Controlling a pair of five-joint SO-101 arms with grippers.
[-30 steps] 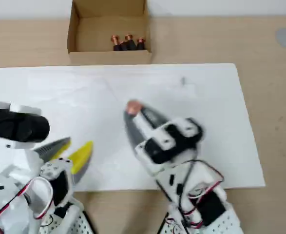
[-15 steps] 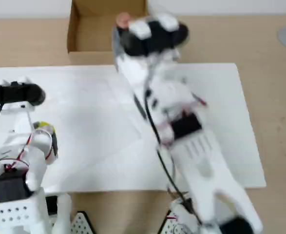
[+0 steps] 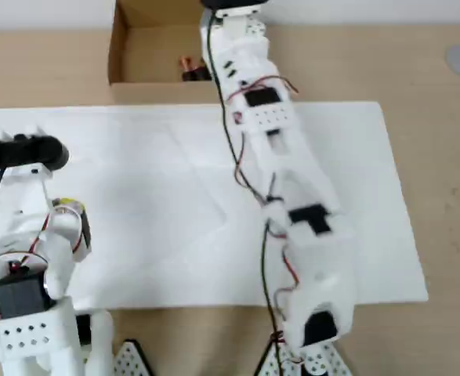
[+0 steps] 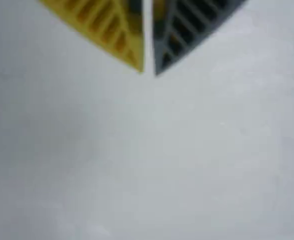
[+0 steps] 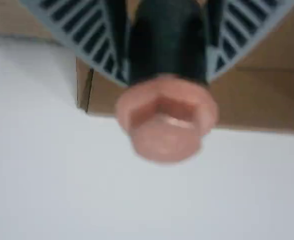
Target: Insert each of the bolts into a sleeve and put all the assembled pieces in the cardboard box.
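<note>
right arm (image 3: pixel 255 102) has stretched farther over cardboard box (image 3: pixel 120 55), right gripper (image 5: pixel 167 75) clamped on bolted sleeve (image 5: pixel 167 40); left gripper (image 4: pixel 148 67) pressed nearly together.

Two arms are counted: the left arm (image 3: pixel 34 258) and the right arm (image 3: pixel 292 196). One cardboard box (image 3: pixel 120 55) and one white sheet (image 3: pixel 135 204) are seen on the table (image 3: pixel 441 157). One sleeved bolt (image 5: pixel 167 115) is held in the right gripper (image 5: pixel 167 75). Inside the box, one copper bolt head (image 3: pixel 186 63) can be made out; any others are hidden by the right arm.
</note>
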